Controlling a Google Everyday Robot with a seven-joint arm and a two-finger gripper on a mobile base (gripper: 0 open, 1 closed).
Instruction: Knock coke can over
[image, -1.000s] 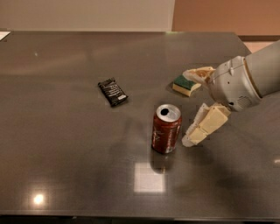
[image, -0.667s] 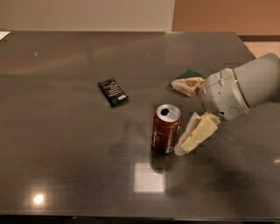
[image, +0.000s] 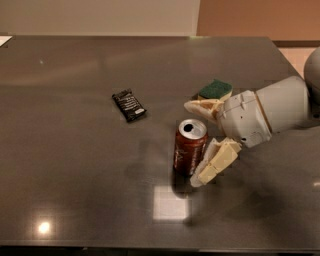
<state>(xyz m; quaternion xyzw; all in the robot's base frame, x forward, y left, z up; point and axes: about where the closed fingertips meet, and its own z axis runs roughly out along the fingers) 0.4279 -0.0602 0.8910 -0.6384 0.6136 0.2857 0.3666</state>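
Observation:
The coke can (image: 189, 148) is a red can with a silver top and stands upright on the dark table (image: 75, 150), right of centre. My gripper (image: 200, 142) comes in from the right, open, with its cream fingers spread. The near finger (image: 216, 162) lies against the can's right side. The far finger (image: 202, 107) sits just behind and to the right of the can's top.
A flat black snack bar (image: 129, 105) lies on the table to the left of and behind the can. A green-and-yellow sponge (image: 215, 91) sits behind the gripper. The table's right edge (image: 287, 60) runs near the arm.
The gripper has moved left towards the can. Its near finger now lies against the can's right side. The can still stands upright in the same spot.

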